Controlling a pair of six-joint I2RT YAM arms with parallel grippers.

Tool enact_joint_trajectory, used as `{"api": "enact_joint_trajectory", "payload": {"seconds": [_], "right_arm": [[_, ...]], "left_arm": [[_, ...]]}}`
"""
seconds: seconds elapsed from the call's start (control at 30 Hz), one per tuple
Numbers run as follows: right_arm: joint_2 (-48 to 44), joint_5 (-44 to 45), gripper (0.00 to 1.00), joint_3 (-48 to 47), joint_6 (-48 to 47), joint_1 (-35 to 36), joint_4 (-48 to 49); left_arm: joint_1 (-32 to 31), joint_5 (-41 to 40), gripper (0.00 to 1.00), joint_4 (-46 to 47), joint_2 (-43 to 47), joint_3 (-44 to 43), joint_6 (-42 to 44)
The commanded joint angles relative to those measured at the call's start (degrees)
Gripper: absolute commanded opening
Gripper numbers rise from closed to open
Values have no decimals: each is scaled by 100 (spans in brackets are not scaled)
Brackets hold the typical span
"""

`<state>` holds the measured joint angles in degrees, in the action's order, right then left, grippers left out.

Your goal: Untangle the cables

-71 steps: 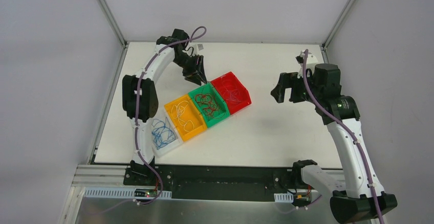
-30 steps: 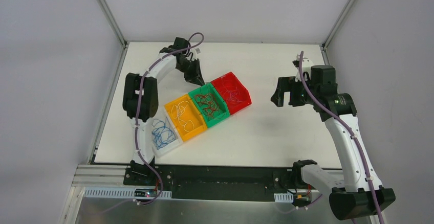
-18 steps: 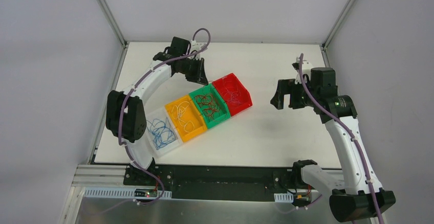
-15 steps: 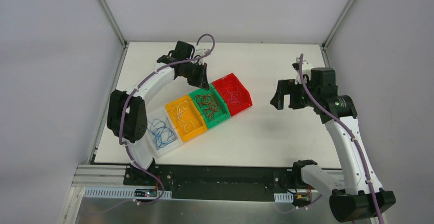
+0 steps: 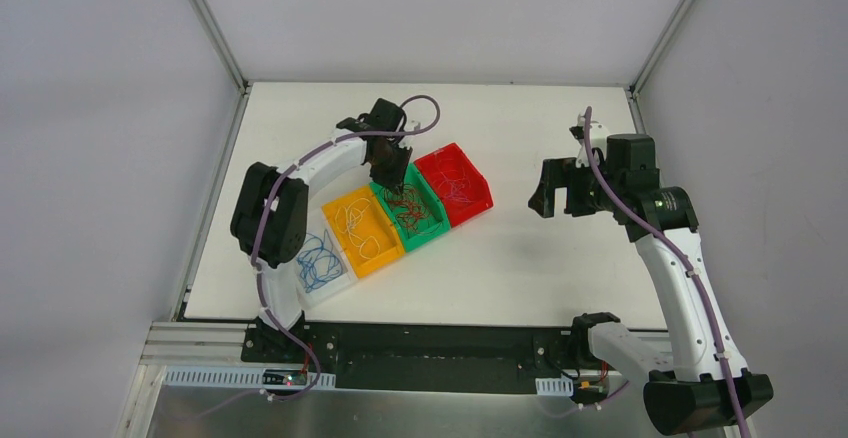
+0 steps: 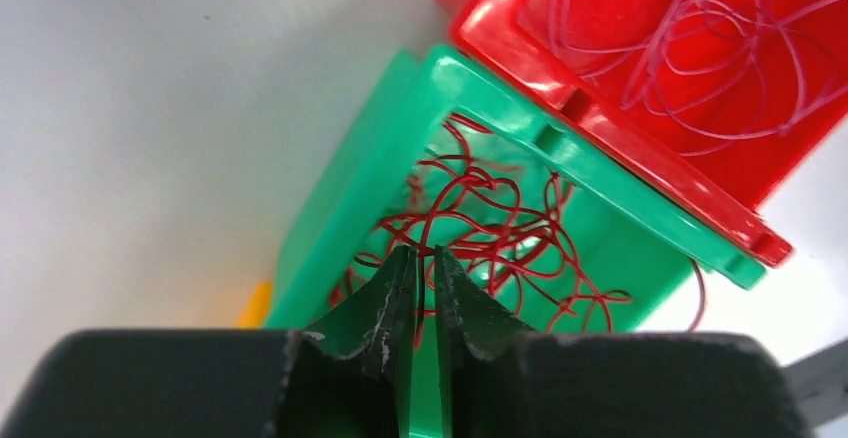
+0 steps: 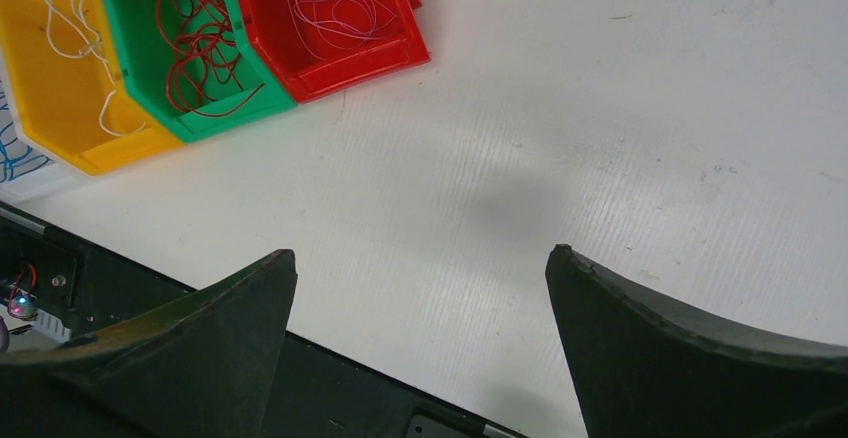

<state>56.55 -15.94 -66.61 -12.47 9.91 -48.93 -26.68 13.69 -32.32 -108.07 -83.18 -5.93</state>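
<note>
- Sorting looks largely done: four small bins sit touching in a slanted row on the worktop (image 5: 560,258), and each holds loose cables of mostly one colour.
- Nearest the arm bases, the white bin (image 5: 332,294) holds the blue cables (image 5: 316,258).
- Next to it, the yellow bin (image 7: 60,108) holds the white cables (image 7: 62,13).
- The red bin (image 6: 620,138) at the far end holds pale, pinkish-looking cables (image 6: 690,18), spread in open loops.
- The green bin (image 6: 500,108) holds the red cables (image 6: 480,228), the densest knot on view. From overhead some strands seem darker than others, so this clump is probably what is left to separate.
- One red loop hangs over the green bin's wall on the open-worktop side and would need tucking back in.
- No cable lies loose on the worktop that I can see.
- The left pincer (image 6: 420,253) hangs right over the green bin's tangle. Its jaws are pressed almost together with only a thin slit between them. Whether a hair-fine strand is pinched there is too small to tell.
- The right pincer (image 7: 420,251) hovers well apart from the bins, over bare worktop. Its jaws are spread wide and carry nothing.
- My judgement is that the task is in a late stage. What remains is picking through the green bin, and perhaps loosening the coils within each bin.
</note>
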Motion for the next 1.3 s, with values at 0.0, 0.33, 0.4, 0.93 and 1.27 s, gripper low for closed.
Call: {"api": "enact_joint_trajectory", "payload": {"seconds": [0.0, 0.33, 0.4, 0.93, 1.27], "right_arm": [[-79, -110, 99, -131, 16, -41, -101], [-18, -102, 99, -324, -228, -38, -114], [10, -108, 99, -392, -353, -34, -148], [715, -530, 99, -863, -254, -769, 261], [2017, -1563, 100, -677, 893, -2230, 300]], "left_arm": [[-30, -548, 19, -284, 6, -477, 48], [-39, 143, 61, -981, 655, -1033, 393], [-31, 114, 70, -1303, 749, -1252, 534], [2016, 1481, 99, -4814, -202, -5943, 1128], [2633, 112, 99, -4511, 1022, -3416, 993]]}}
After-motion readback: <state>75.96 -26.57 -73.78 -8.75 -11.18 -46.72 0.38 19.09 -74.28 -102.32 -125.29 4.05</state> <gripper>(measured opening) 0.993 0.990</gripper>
